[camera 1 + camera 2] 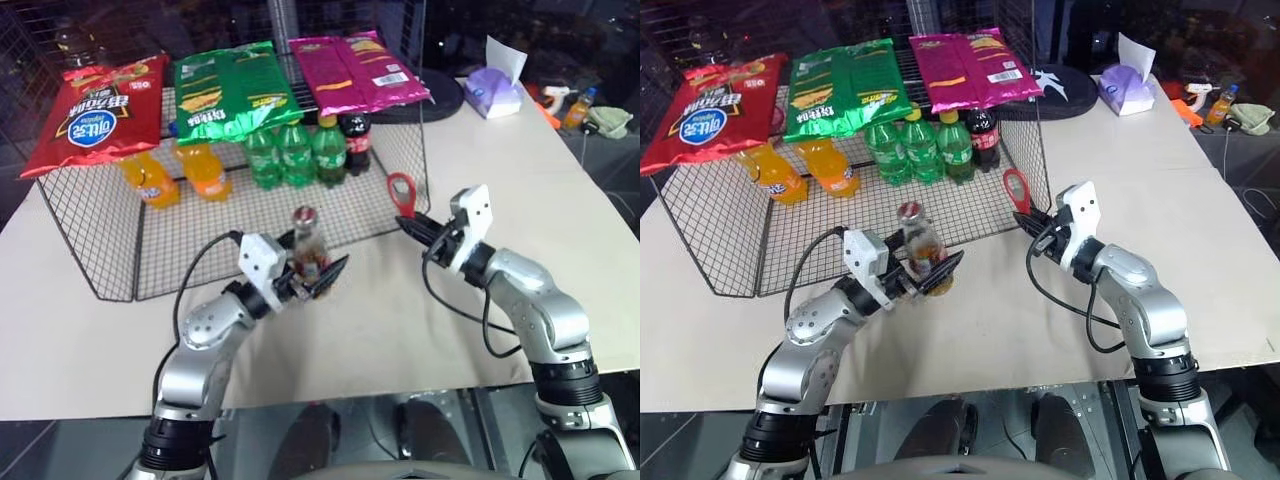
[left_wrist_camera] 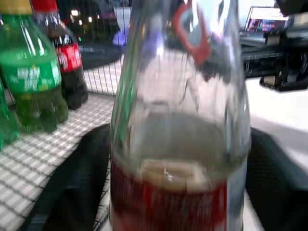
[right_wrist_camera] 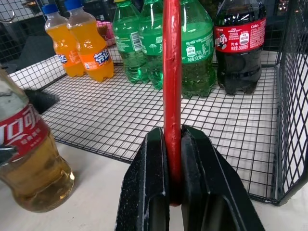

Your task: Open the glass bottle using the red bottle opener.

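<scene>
Head views: left gripper (image 1: 318, 281) has its black fingers spread wide either side of the glass bottle (image 1: 306, 245), which stands upright on the beige table (image 1: 400, 330), just in front of the wire rack's (image 1: 110, 240) front edge, roughly mid-table; can't tell from here whether the fingers actually touch the glass. Right gripper (image 1: 412, 226) is clamped tight on the handle of the red bottle opener (image 1: 402, 193), ring end up, off to the bottle's right and apart from it. Left wrist view gives the close-up: clear smooth glass, liquid level just above the red label, dark fingers (image 2: 72, 183) flanking both sides; bottle top is cut off, and the opener appears as a red shape distorted through the glass. Right wrist view shows the opener edge-on, a thin flat red strip pinched between two matte black pads (image 3: 149, 187), its upper end cut off; bottle sits at the side with amber liquid and a red-and-white label. That view also shows the rack floor as a fine black grid carrying orange soda bottles (image 3: 82, 45), green bottles (image 3: 163, 43) and a cola bottle (image 3: 239, 45). Glossy chip bags (image 1: 225, 90) lie on top of the rack. Bottle top in the head views is too small to resolve.
</scene>
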`<action>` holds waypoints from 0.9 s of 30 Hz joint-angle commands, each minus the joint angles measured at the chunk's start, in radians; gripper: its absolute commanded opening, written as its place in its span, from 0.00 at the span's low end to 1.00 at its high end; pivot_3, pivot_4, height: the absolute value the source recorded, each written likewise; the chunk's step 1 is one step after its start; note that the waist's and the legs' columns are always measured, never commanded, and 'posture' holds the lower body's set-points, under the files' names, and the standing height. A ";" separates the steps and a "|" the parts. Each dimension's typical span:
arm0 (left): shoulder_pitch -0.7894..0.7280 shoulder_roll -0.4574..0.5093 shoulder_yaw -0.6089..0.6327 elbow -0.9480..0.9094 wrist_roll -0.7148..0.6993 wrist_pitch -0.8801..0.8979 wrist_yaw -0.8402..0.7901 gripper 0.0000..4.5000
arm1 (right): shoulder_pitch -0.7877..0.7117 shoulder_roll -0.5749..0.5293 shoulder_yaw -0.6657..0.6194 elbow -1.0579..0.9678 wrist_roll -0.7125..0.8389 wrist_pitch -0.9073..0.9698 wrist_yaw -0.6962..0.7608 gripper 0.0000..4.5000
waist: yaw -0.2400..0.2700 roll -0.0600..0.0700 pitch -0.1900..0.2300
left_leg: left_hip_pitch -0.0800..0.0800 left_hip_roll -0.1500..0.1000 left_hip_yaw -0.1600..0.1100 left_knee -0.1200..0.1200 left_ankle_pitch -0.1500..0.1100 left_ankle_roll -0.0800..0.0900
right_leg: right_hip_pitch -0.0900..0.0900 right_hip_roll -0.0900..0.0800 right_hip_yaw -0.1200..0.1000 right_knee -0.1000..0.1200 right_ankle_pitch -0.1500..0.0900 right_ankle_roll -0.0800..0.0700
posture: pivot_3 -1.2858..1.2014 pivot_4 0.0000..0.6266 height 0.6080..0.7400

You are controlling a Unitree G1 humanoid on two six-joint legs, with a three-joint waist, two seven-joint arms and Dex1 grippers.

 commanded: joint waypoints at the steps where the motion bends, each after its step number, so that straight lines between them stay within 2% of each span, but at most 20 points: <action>1: 0.002 -0.006 0.014 -0.029 0.005 -0.036 0.019 0.99 | -0.010 0.003 -0.001 -0.016 0.001 -0.027 0.012 0.00 | 0.000 0.000 0.000 | 0.000 0.000 0.000 0.000 0.000 0.000 | 0.000 0.000 0.000 0.000 0.000 0.000 | 0.52 0.24 1.00; 12: 0.058 -0.017 0.074 -0.168 -0.124 -0.001 0.050 0.99 | -0.016 0.009 0.005 0.010 -0.007 -0.039 0.031 0.00 | -0.001 0.000 0.000 | 0.000 0.000 0.000 0.000 0.000 0.000 | 0.000 0.000 0.000 0.000 0.000 0.000 | 0.52 0.24 1.00; 22: 0.167 0.062 0.122 -0.272 -0.203 0.043 0.011 0.99 | -0.015 0.009 0.014 0.023 -0.011 -0.044 0.047 0.00 | -0.002 0.000 0.000 | 0.000 0.001 0.000 0.000 0.000 0.000 | 0.000 0.001 0.001 0.000 0.000 0.000 | 0.52 0.24 1.00; 27: 0.183 0.082 0.129 -0.274 -0.195 0.034 0.005 0.99 | -0.033 0.005 0.014 0.037 -0.010 -0.041 0.061 0.00 | 0.000 0.000 0.000 | 0.000 0.001 0.000 0.000 0.000 0.000 | 0.000 0.001 0.000 0.000 0.000 0.000 | 0.52 0.24 1.00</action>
